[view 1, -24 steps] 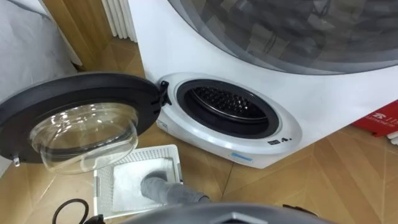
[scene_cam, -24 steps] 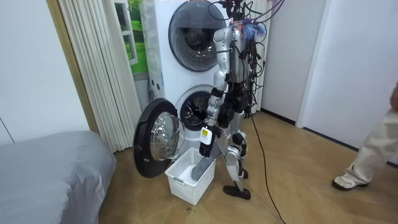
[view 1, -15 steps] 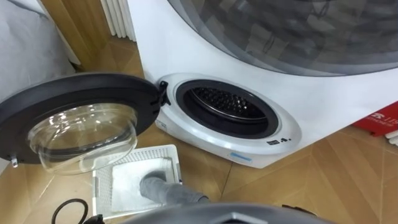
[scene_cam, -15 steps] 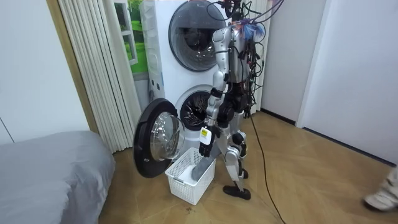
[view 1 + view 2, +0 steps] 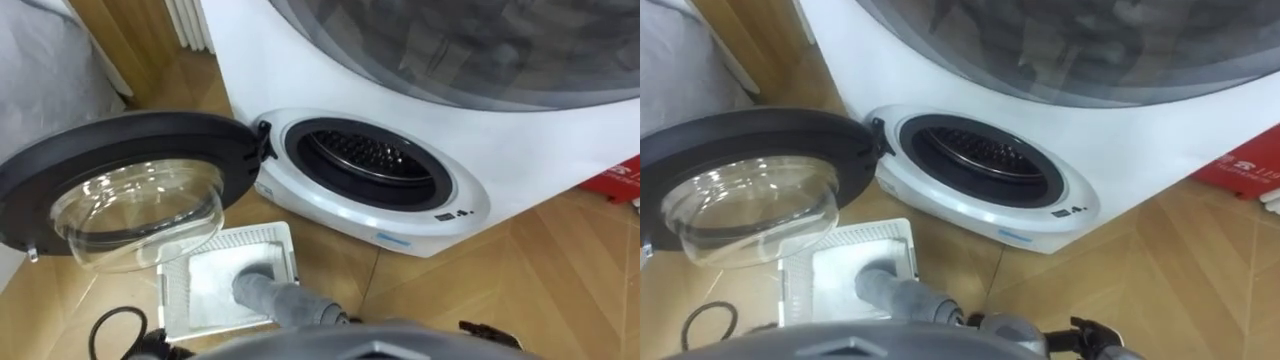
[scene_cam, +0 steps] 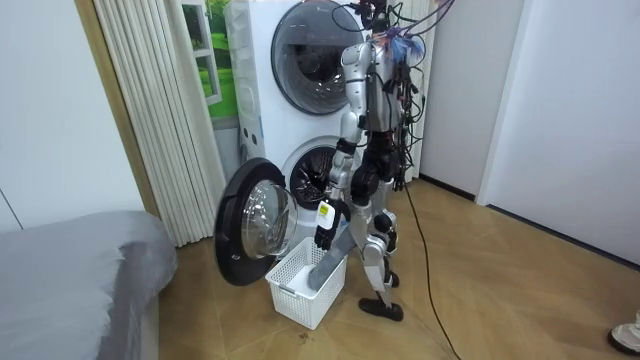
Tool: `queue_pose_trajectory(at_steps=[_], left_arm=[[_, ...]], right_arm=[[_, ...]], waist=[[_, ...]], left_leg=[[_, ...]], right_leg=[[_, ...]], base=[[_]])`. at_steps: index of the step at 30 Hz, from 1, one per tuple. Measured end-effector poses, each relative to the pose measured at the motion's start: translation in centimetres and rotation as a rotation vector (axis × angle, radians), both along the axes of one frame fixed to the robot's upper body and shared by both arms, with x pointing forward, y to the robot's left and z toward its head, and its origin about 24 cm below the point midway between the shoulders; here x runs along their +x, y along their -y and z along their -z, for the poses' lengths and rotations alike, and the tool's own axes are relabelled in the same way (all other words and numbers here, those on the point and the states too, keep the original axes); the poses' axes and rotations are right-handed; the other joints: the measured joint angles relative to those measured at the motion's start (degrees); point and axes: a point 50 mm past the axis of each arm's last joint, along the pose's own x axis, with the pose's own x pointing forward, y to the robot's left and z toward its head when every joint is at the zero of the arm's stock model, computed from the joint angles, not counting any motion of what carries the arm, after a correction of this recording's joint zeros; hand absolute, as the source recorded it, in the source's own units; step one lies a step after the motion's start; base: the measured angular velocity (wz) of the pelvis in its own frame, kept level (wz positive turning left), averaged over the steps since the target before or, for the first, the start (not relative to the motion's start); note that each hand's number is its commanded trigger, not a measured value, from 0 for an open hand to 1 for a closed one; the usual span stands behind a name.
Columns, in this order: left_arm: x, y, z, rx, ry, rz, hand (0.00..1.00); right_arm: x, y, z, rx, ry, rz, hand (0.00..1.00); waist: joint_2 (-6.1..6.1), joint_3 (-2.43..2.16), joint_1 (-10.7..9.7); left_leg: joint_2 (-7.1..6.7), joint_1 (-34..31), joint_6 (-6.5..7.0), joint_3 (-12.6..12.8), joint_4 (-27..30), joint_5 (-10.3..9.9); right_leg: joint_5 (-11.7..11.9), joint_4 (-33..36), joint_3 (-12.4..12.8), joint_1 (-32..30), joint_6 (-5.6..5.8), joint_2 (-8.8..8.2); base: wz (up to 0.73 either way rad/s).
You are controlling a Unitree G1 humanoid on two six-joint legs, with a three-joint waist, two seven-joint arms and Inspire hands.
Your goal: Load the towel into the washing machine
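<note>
A grey towel [image 5: 265, 292] lies rolled in a white slatted basket [image 5: 170, 300] on the wooden floor, with one end rising toward me. The basket sits just below the washing machine's open round door [image 5: 130, 190]. The drum opening [image 5: 375, 160] is dark, and nothing shows inside it. In the room view I stand upright facing the washing machine [image 6: 315, 175]. My left hand [image 6: 323, 228] hangs above the basket [image 6: 295, 295], close to the top end of the towel [image 6: 320, 272]. Whether the hand touches the towel I cannot tell.
A second machine with a big round window [image 6: 310, 55] is stacked on top of the washing machine. A grey bed [image 6: 70, 270] and a pleated curtain [image 6: 150, 110] stand on the room view's left. A red thing [image 5: 620, 180] lies by the washing machine's right side. A person's shoe [image 6: 628, 335] shows at the room view's right edge.
My left hand has risen a little over the basket. The eye view has shifted slightly, so my head moved. The person has walked off toward the room view's right.
</note>
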Motion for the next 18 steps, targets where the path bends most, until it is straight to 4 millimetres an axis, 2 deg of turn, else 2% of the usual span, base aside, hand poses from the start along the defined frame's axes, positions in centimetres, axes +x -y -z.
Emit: queue_pose_trajectory(at_steps=[3,5,7,9,11,12,14,15,18], left_arm=[[2.3,0.4,-0.3,-0.008,0.063,0.042,0.00],[3.3,0.7,-0.4,-0.007,0.077,0.081,0.00],[5.7,1.3,-0.9,0.007,0.122,0.193,0.00],[7.0,1.8,-1.2,0.019,0.144,0.272,0.00],[8.8,2.2,-1.7,0.046,0.174,0.369,0.00],[9.8,2.6,-2.0,0.059,0.187,0.427,0.00],[11.4,3.0,-2.6,0.068,0.222,0.474,0.00],[12.7,3.2,-3.1,0.075,0.248,0.497,0.00],[16.3,4.0,-4.9,0.124,0.313,0.619,0.00]], right_arm=[[0.8,0.4,-0.2,-0.015,0.017,-0.028,0.00],[1.7,0.4,-0.4,-0.019,0.027,-0.051,0.00],[3.1,0.4,-0.6,-0.028,0.049,-0.095,0.00],[4.0,0.3,-0.8,-0.034,0.062,-0.120,0.00],[5.0,0.3,-1.0,-0.042,0.078,-0.139,0.00],[5.8,0.2,-1.2,-0.048,0.095,-0.151,0.00],[7.1,0.2,-1.6,-0.061,0.120,-0.169,0.00],[8.1,0.2,-1.9,-0.070,0.144,-0.173,0.00],[10.3,-0.1,-2.6,-0.069,0.213,-0.177,0.00]], waist=[[0.46,0.03,0.1],[0.33,0.08,0.0],[-0.05,0.26,-0.5],[-0.35,0.51,-0.4],[-0.62,0.75,-1.2],[-0.66,1.00,-1.5],[-0.95,1.92,-2.5],[-0.94,2.53,-3.2],[-1.31,3.30,-3.8]], left_leg=[[-0.02,-2.6,-0.01,0.0,0.7,0.0],[-0.04,-4.2,-0.04,0.1,0.9,0.2],[-0.05,-7.2,-0.05,0.2,2.3,0.3],[-0.06,-9.3,-0.05,0.2,3.3,0.3],[-0.06,-12.2,-0.05,0.3,5.9,0.3],[-0.12,-14.2,-0.05,0.3,7.9,0.2],[0.03,-18.5,-0.06,0.3,13.4,0.2],[0.24,-21.1,-0.03,0.3,16.1,0.2],[-0.14,-27.4,0.37,0.5,19.6,0.0]], right_leg=[[0.1,0.5,0.4,-2.8,-0.07,-0.26],[0.1,1.5,0.5,-4.9,-0.08,-0.46],[0.1,3.4,0.5,-8.2,-0.10,-0.86],[0.2,4.2,0.6,-10.2,-0.11,-1.03],[0.1,5.9,0.6,-12.8,-0.12,-1.20],[0.1,7.3,0.9,-14.4,-0.13,-1.92],[0.1,9.6,1.6,-16.9,-0.16,-2.70],[0.0,12.0,1.9,-19.4,-0.18,-2.97],[-0.2,18.4,2.2,-27.9,-0.19,-3.92]], base=[[-0.07],[-0.08],[-0.02],[0.00],[0.00],[0.00],[0.00],[0.00],[0.00]])
